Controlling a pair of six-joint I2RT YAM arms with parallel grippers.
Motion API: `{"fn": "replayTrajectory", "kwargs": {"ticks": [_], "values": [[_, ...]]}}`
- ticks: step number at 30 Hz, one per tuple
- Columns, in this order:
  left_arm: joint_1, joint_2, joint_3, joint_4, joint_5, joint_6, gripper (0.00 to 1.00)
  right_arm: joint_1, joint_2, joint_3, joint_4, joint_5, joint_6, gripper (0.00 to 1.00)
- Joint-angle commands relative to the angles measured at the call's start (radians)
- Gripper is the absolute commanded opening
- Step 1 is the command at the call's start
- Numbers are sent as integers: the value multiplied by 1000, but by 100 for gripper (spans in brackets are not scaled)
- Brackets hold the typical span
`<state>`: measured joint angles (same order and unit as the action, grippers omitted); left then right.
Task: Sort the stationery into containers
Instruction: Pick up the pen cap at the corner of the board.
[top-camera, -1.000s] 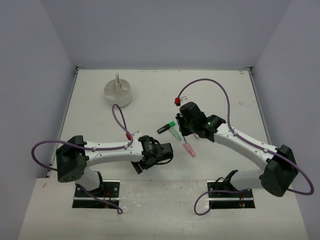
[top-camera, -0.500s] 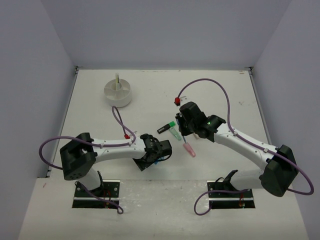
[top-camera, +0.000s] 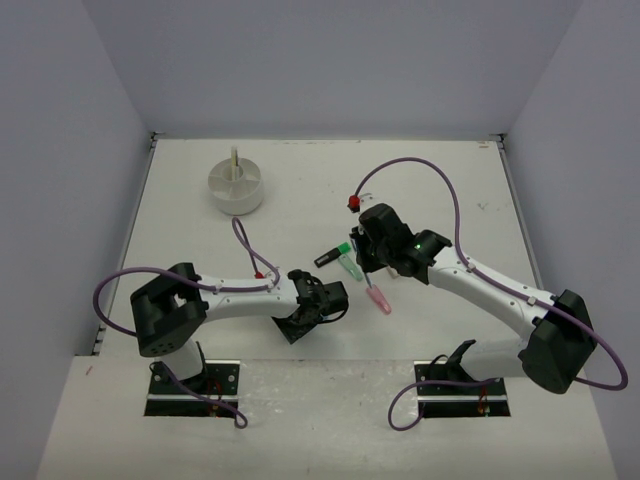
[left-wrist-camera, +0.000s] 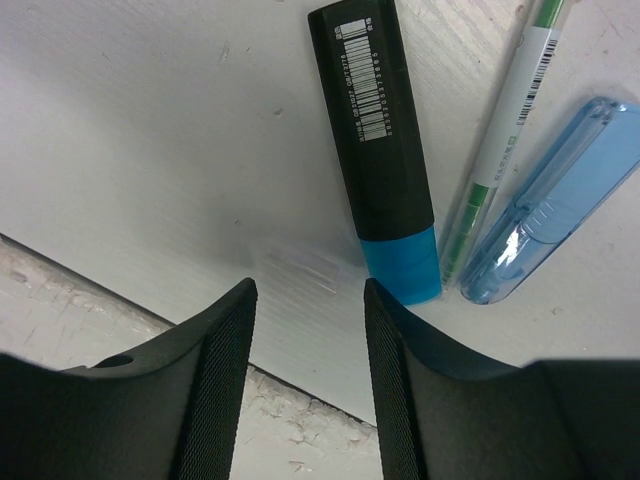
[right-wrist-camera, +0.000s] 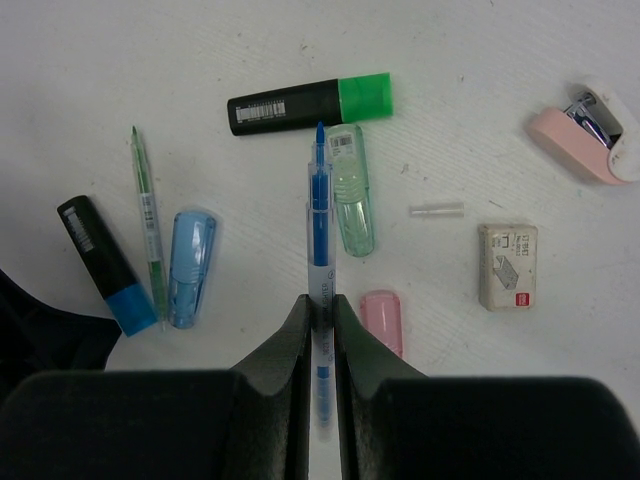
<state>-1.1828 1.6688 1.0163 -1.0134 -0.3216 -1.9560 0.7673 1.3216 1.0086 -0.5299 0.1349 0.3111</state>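
The stationery lies in a loose cluster mid-table. My left gripper (left-wrist-camera: 308, 290) is open, its jaws over bare table at the near edge. A black highlighter with a blue cap (left-wrist-camera: 385, 160) lies just beyond its right finger, touching nothing between the pads. A thin green pen (left-wrist-camera: 500, 150) and a clear blue cap (left-wrist-camera: 555, 200) lie beside it. My right gripper (right-wrist-camera: 320, 305) is shut on a blue pen (right-wrist-camera: 319, 220) held above the cluster. Below it are a green-capped highlighter (right-wrist-camera: 310, 104), a clear green cap (right-wrist-camera: 354, 190) and a pink cap (right-wrist-camera: 381, 320). The white round container (top-camera: 237, 185) stands far left.
A tan eraser box (right-wrist-camera: 508, 266), a pink stapler (right-wrist-camera: 590, 140) and a short clear tube (right-wrist-camera: 437, 210) lie right of the pen. A pale stick (top-camera: 236, 160) stands in the tub. The table's near edge runs just under my left gripper (top-camera: 325, 305).
My left arm has slid a little to the right and its jaws have narrowed, still with nothing between them. The right arm and its pen have not moved.
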Motion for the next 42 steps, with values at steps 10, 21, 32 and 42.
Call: {"fn": "replayTrajectory", "kwargs": {"ticks": [10,21,32,42], "values": [[5,8,-31,27,-9,-268,42,4,-21,-5,25,-26,-21,0],[6,25,-52,36,16,-254,34,6,-27,-7,24,-26,-23,0],[6,-57,-167,60,24,-246,32,6,-16,-2,25,-37,-26,0],[6,-102,-263,124,22,-197,17,8,-10,1,23,-39,-29,0]]}}
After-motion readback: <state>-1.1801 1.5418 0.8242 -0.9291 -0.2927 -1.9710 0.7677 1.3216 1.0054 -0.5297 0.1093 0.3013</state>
